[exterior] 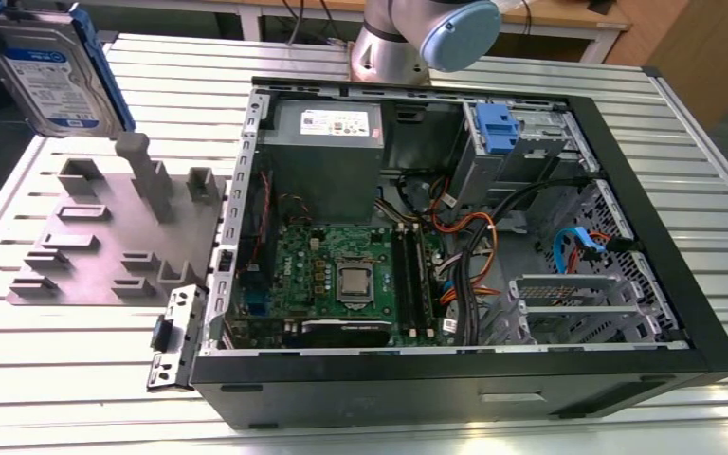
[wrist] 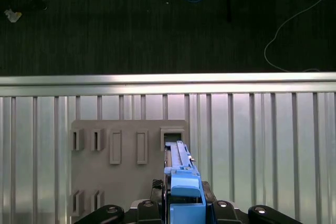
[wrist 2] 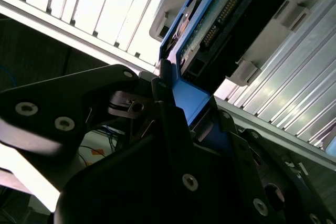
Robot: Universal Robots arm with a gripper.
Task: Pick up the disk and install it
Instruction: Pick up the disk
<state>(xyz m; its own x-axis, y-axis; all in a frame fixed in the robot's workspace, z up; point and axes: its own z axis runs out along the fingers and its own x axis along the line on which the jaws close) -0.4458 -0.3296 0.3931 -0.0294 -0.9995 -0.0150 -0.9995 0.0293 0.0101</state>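
Silver disk (exterior: 48, 76) clamped in claw (wrist: 185, 204), on edge, long axis upright above grey fixture (exterior: 86, 258).

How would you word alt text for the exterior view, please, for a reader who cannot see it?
A disk with blue rails hangs upright above a grey slotted holder at the exterior view's left. Beside it, an open computer case lies on a ribbed table, its circuit board and cables exposed; the arm rises beyond it.

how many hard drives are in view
1: the disk, gripped by the end effector above the grey fixture, exterior view's left. More may hide inside the computer case.
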